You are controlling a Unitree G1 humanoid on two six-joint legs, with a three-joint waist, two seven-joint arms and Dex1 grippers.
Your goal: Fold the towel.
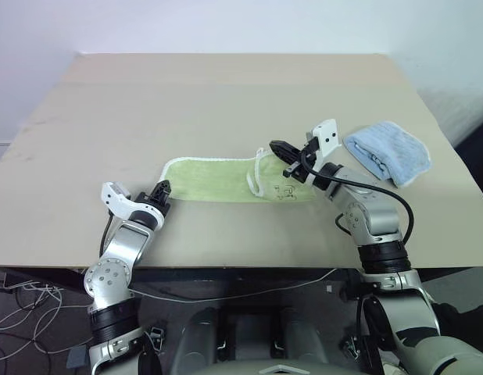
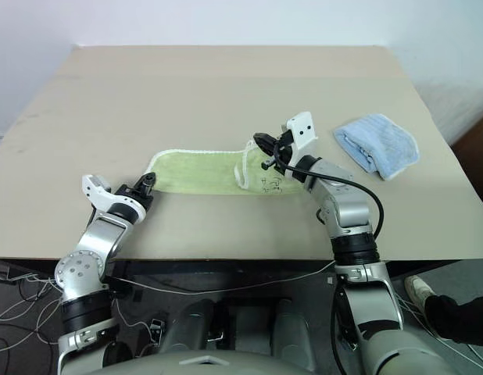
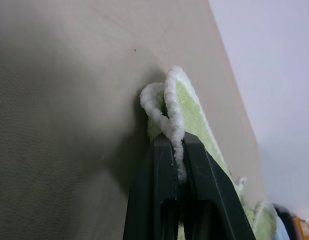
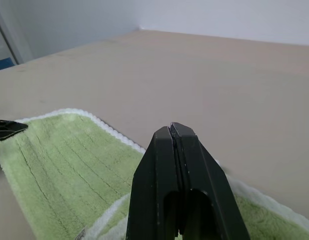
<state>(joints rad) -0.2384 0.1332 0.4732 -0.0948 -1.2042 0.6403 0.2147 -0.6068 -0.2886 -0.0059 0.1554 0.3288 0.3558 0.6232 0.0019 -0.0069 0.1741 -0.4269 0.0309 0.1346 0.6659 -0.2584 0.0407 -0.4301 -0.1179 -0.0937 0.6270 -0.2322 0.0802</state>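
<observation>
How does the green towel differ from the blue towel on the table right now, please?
The green towel lies spread in a long strip, while the blue towel sits bunched in a small folded bundle. The green towel is pinched at its near-left corner by the left tool; the blue towel lies untouched to its right. Both are terry cloth resting on the table.

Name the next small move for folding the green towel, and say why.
Probably lift the left tool and carry it toward the right tool. It is shut on the towel at its white-piped end, and the towel lies flat on the table, so that end can fold over.
</observation>
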